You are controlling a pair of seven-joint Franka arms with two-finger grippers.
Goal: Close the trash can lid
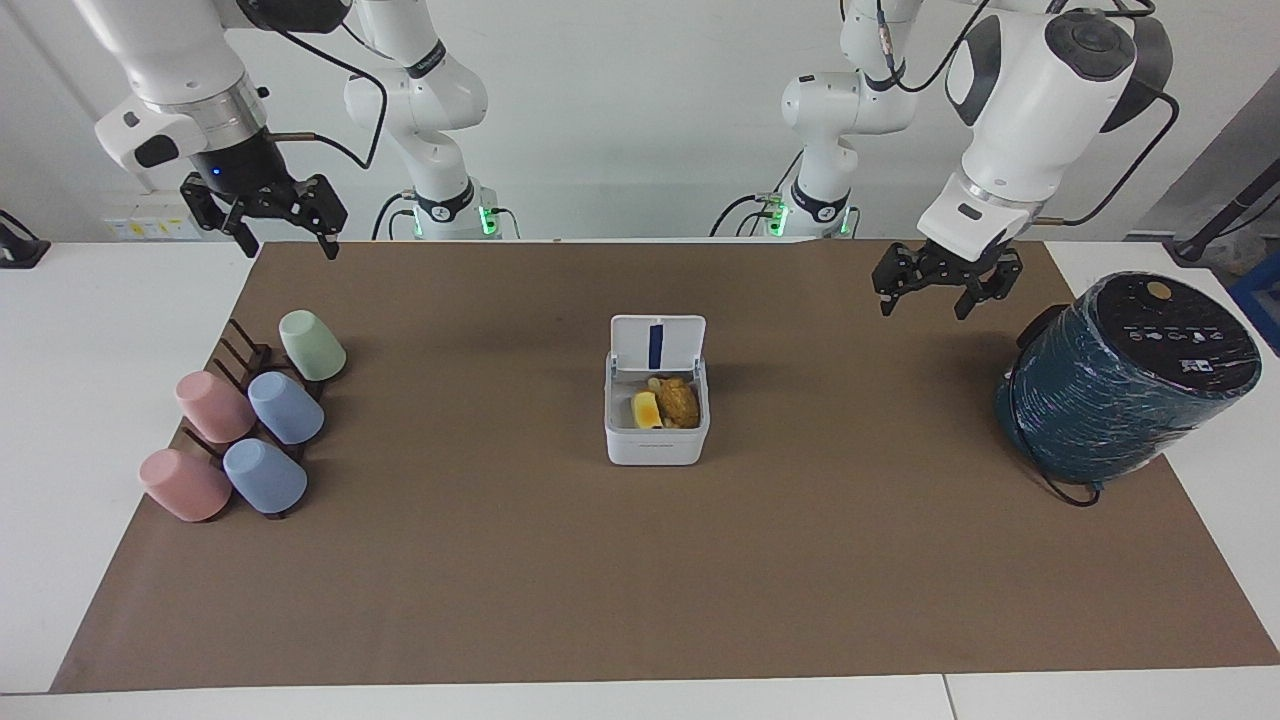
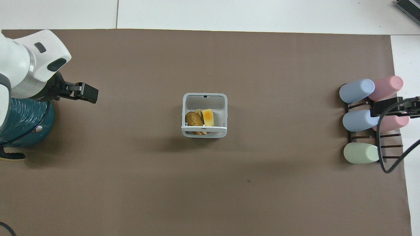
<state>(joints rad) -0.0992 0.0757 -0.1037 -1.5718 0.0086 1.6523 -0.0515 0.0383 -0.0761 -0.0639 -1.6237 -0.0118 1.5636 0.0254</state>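
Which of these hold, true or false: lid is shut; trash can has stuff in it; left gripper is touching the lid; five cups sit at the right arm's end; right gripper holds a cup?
1. The lid is shut. False: it stands raised at the robots' side of the trash can, blue stripe showing.
2. The trash can has things in it. True: a brown item and a yellow item lie inside.
3. The left gripper touches the lid. False: it hangs beside the teal appliance.
4. Five cups sit at the right arm's end. True.
5. The right gripper holds a cup. False: it is empty.
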